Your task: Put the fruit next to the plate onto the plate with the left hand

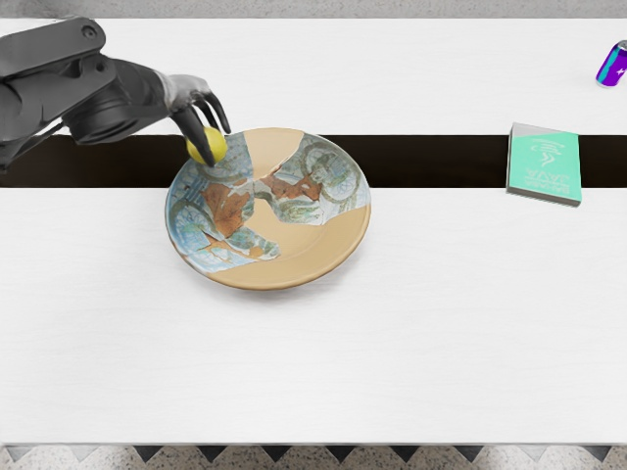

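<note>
Yellow fruit [208,147] in your left hand [199,106], fingers curled down around it, over the upper-left rim of the plate [294,279]. Held there, I judge, so release lands it on the plate, not the tabletop [441,343].

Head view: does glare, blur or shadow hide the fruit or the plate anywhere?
Head view: sharp throughout, no blur; the white table is very bright, yet no glare touches the plate; only a soft shadow lies under its near rim; the fruit is partly covered by dark fingers of the left hand.
</note>
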{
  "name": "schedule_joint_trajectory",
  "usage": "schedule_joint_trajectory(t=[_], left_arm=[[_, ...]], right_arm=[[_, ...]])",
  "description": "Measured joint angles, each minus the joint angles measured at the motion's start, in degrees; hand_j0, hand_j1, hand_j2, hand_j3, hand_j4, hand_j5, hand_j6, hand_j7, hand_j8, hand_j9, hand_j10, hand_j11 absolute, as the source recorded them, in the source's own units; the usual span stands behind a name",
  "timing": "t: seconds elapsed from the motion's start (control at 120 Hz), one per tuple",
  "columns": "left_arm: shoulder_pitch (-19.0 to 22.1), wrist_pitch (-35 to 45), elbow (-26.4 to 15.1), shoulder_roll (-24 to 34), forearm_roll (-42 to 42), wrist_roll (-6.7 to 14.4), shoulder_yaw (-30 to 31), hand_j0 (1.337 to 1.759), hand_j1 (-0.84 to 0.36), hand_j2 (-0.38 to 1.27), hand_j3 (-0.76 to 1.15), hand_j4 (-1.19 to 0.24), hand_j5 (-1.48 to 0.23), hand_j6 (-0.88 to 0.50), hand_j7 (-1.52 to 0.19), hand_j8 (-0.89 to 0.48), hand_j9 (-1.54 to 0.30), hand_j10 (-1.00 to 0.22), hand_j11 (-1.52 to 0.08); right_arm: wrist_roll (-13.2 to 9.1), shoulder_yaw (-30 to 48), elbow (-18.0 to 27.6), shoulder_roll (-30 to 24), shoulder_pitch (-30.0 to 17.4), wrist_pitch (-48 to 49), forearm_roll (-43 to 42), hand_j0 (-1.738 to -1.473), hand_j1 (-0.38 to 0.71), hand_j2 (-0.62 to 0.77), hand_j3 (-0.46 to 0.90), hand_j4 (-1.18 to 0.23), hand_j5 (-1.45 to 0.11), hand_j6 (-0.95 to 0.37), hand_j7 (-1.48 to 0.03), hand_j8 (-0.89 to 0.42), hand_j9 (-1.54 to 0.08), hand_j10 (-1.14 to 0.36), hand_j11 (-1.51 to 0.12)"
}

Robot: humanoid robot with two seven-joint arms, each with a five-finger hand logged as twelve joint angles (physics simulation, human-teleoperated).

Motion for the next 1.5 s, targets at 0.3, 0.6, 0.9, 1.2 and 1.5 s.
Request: schedule_joint_trajectory(t=[0.3, 0.6, 0.9, 1.2, 1.5], left_arm=[[4.03, -0.63, -0.01, -5.49, -0.47, -0.01, 0.46, 1.658, -0.39, 0.55, 0.00, -0.66, -0.98, -0.43, -0.93, -0.38, -0.90, -0.59, -0.91], [4.07, -1.34, -0.25, -5.37, 0.27, -0.01, -0.09, 1.658, 0.00, 0.22, 0.00, -0.31, -0.43, -0.23, -0.42, -0.21, -0.41, -0.28, -0.41], [5.62, -25.47, -0.43, 9.68, -16.89, -0.01, -17.40, 1.658, 0.25, 0.05, 0.00, -0.09, -0.12, -0.07, -0.12, -0.06, -0.11, -0.08, -0.11], [15.45, -27.90, -0.33, 24.25, -40.63, -0.01, -19.82, 1.658, 0.32, 0.01, 0.00, -0.03, -0.03, -0.02, -0.03, -0.02, -0.03, -0.02, -0.03], [23.00, -28.05, 0.11, 35.43, -51.59, -0.01, -20.15, 1.658, 0.34, 0.00, 0.00, -0.01, -0.01, -0.01, -0.01, -0.01, -0.01, -0.01, -0.01]], right_arm=[[0.00, 0.00, 0.00, 0.00, 0.00, 0.00, 0.00, -1.658, -0.33, 0.00, 0.00, -0.02, -0.02, -0.02, -0.02, -0.02, -0.02, -0.02, -0.02], [0.00, 0.00, 0.00, 0.00, 0.00, 0.00, 0.00, -1.658, -0.33, 0.00, 0.00, -0.02, -0.02, -0.02, -0.02, -0.02, -0.02, -0.02, -0.02], [0.00, 0.00, 0.00, 0.00, 0.00, 0.00, -0.02, -1.658, -0.33, 0.00, 0.00, -0.02, -0.02, -0.02, -0.02, -0.02, -0.02, -0.02, -0.02], [0.00, 0.00, 0.00, 0.00, 0.00, 0.00, -0.02, -1.658, -0.33, 0.00, 0.00, -0.02, -0.02, -0.02, -0.02, -0.02, -0.02, -0.02, -0.02], [0.00, 0.00, 0.00, 0.00, 0.00, 0.00, 0.00, -1.658, -0.33, 0.00, 0.00, -0.02, -0.02, -0.02, -0.02, -0.02, -0.02, -0.02, -0.02]])
